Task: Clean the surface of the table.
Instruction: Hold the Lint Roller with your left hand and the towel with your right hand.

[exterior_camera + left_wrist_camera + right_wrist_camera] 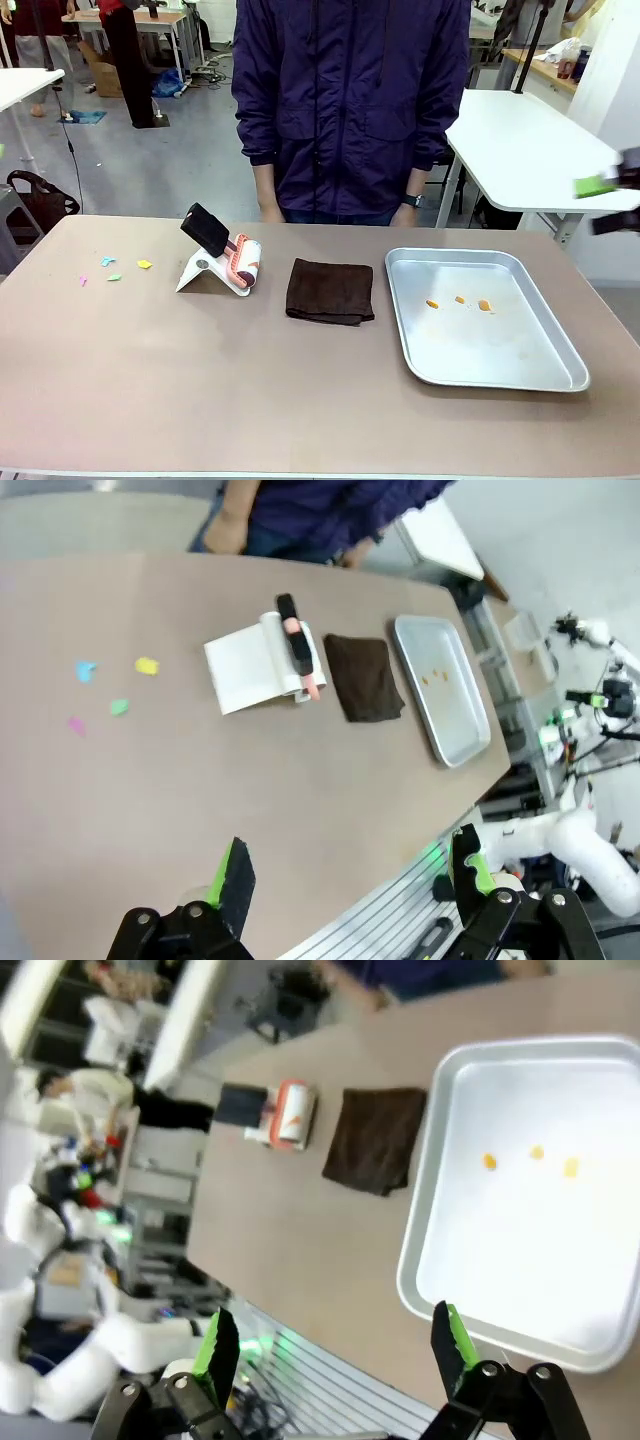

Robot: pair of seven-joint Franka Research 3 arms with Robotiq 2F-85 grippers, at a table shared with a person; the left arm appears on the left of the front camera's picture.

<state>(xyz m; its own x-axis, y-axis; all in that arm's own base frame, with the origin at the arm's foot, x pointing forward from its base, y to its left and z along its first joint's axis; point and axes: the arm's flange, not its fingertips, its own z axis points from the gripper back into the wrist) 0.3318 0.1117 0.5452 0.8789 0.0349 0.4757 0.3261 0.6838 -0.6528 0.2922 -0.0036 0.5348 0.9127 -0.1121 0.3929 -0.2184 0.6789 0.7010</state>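
floor [170, 160] — grey, bare | white table [520, 140] — right | wooden desk [170, 17] far back

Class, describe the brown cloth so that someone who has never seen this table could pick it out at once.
On the big brownish table, look near the middle, between the lint roller and the metal tray. The cloth lies flat there. It is the only dark brown, soft, folded square.
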